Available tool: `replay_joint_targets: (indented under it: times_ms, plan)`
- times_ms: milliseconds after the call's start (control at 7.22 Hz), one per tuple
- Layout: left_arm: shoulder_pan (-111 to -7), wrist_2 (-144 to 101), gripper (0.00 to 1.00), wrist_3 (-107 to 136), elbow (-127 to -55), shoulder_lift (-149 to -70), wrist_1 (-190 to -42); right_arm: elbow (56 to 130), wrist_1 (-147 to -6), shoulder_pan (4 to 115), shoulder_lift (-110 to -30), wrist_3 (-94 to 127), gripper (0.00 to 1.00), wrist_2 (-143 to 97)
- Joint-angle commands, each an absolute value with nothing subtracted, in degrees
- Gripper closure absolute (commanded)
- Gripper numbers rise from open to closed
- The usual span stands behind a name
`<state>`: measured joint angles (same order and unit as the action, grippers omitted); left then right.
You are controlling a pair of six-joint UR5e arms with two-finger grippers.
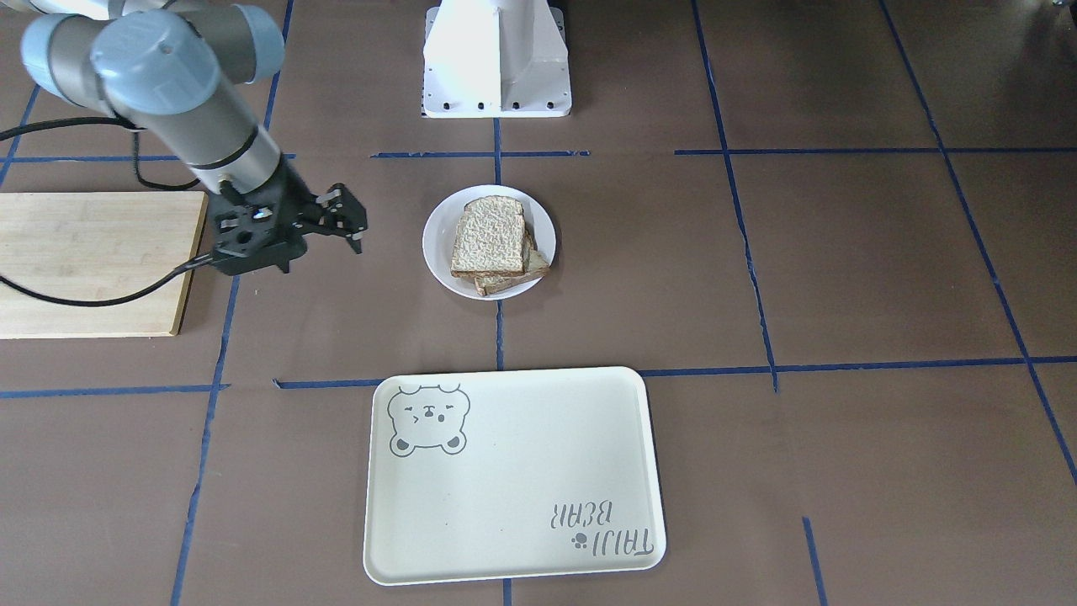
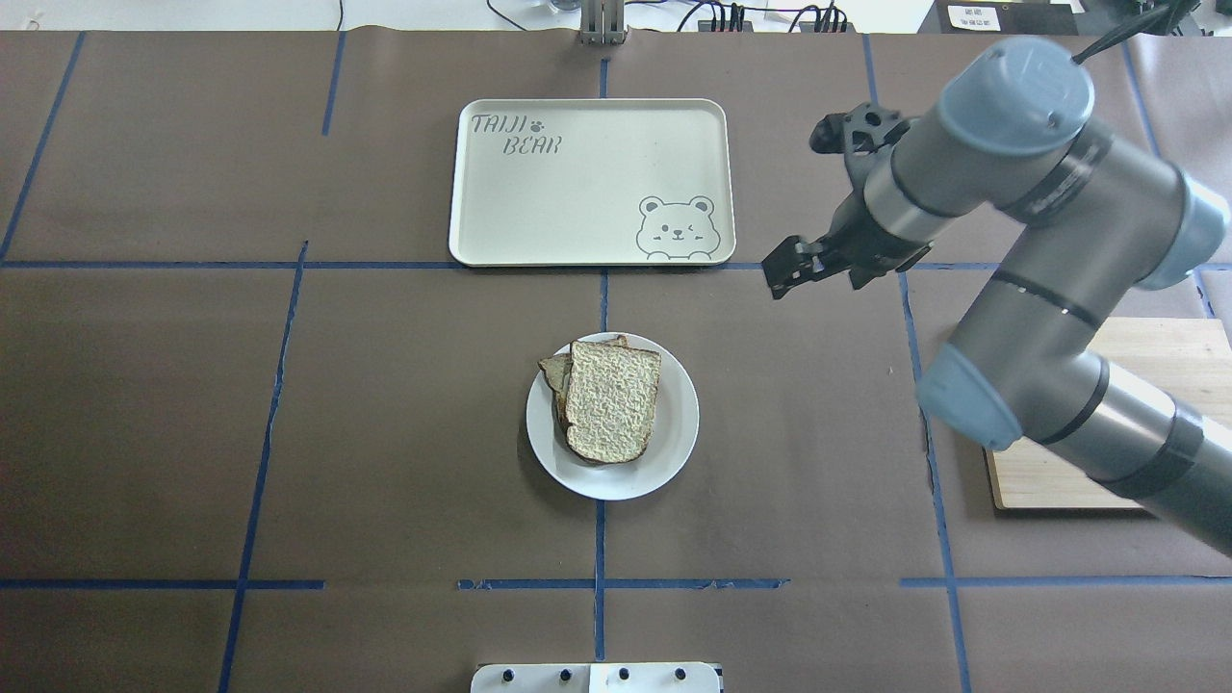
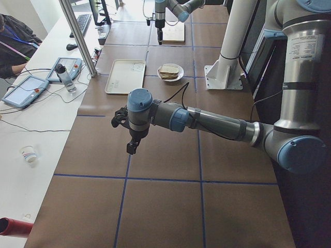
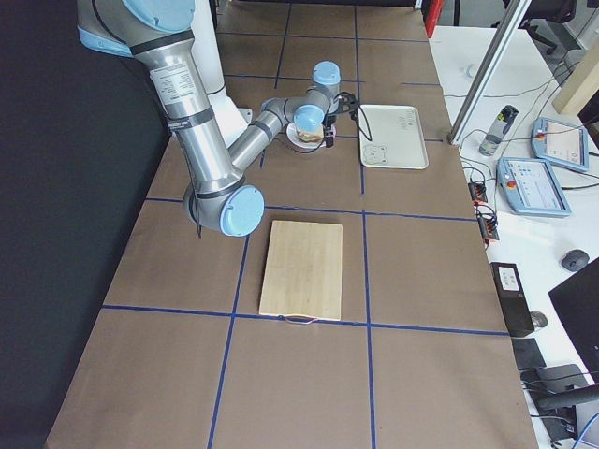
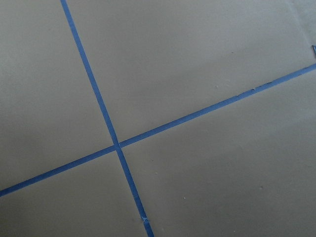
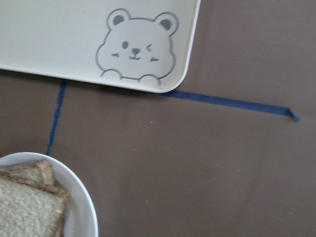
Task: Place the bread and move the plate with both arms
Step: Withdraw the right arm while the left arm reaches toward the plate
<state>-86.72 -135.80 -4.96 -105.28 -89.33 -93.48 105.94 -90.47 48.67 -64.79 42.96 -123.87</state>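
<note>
Brown table [image 2: 289, 433] | bread [image 2: 613, 399] on plate [image 2: 677, 435] | right hand [image 1: 352, 225] seemingly open

lower slices [image 2: 553, 372]: mostly covered by the top bread [image 2: 613, 399]; only crust edges and one corner show.
left gripper [image 3: 131, 149]: seen only in the left side view; its jaw is open.
plate [image 6: 81, 212]: cut off by the right wrist view's bottom-left corner.
tray [image 6: 59, 39]: cut by that view's top and left edges.
wooden board [image 2: 1174, 356]: partly under the right arm [image 2: 1049, 289].
</note>
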Motion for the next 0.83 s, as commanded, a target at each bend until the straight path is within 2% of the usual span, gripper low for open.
replay_joint_targets:
  times_ms: [0, 415, 692]
  plan:
    - [-83.35, -135.79, 0.0, 8.2, -109.49, -91.05, -93.43, 108.61, -105.15, 60.16, -69.4, 15.42, 0.0, -125.86]
    - [-69.92, -135.35, 0.0, 33.92, -115.3, -94.21, -95.43, 109.52, -107.67, 79.04, -86.42, -19.41, 0.0, -130.74]
    - [-60.96, -135.09, 0.0, 53.5, -114.35, -96.23, -108.12, 109.51, -107.4, 88.38, -95.67, -28.63, 0.0, -131.84]
